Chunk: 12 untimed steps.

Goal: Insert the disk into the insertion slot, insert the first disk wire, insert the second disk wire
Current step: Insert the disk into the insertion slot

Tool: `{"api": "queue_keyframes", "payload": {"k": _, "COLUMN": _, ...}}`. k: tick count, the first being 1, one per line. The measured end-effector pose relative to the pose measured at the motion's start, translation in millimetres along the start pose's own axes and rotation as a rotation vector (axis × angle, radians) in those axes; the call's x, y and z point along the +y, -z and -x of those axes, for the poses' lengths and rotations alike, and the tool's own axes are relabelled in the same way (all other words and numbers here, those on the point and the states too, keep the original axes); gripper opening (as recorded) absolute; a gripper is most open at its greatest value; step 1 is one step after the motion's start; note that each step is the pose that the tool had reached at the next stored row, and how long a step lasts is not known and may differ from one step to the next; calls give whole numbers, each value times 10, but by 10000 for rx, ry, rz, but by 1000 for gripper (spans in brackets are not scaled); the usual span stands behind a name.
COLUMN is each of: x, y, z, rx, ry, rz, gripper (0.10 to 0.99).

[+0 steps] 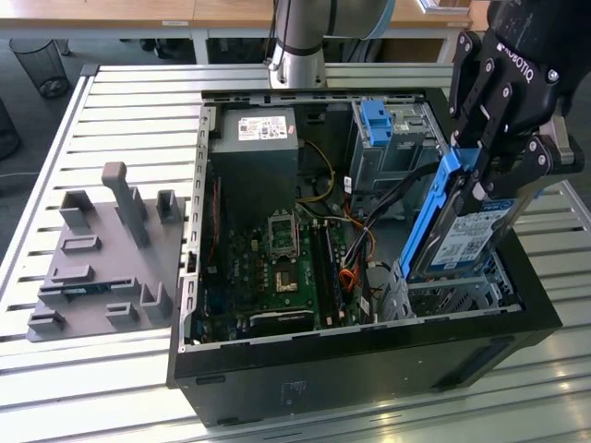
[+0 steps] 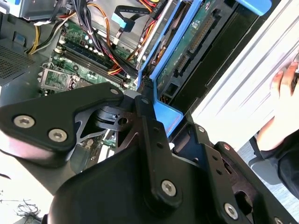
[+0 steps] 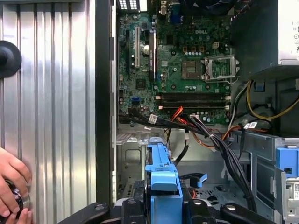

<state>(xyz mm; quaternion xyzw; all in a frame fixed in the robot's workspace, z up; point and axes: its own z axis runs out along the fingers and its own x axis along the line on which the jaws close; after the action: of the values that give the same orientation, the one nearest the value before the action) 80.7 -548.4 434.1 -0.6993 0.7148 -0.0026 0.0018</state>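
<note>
While closed on the blue upper end of the carrier, holds with the claw (image 1: 494, 180) the disk (image 1: 462, 235) steeply tilted, almost upright, over the corner of the open computer case (image 1: 369, 369) on the exterior view's right. Has the lower end of the disk down at the insertion slot (image 1: 443, 291); cannot tell whether already touching the metal. Not yet lying flat in the cage.

Around it: just beside the slot, on the far side, the taller grey bay (image 1: 388, 138) with its blue tab (image 1: 374, 118). Between slot and motherboard (image 1: 277, 268), a bundle of black, orange and red cables (image 1: 355, 240), passing close by the open side of the cage. Further back, the power supply (image 1: 254, 138). On the exterior view's left, right beside the case, a grey fixture block (image 1: 102, 249) on the slatted tabletop (image 1: 120, 101).

Gives in the exterior view the labelled face of the disk. Gives in the second wrist view the other face (image 2: 196, 37), with green circuit board inside the blue frame, and the black links of the claw (image 2: 154, 107) around it. Looks in the first wrist view along the blue carrier (image 3: 161, 163) toward the perforated cage (image 3: 131, 158), with the cables (image 3: 210, 135) crossing just beside. Also in both wrist views, outside the case wall, a person's hand (image 3: 11, 186) over the slats.
</note>
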Motion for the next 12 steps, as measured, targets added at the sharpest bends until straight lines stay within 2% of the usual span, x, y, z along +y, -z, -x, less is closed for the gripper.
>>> {"api": "queue_keyframes", "payload": {"k": 12, "x": 1, "y": -94, "z": 0, "rx": 0, "ry": -6, "rz": 13, "gripper": 369}}
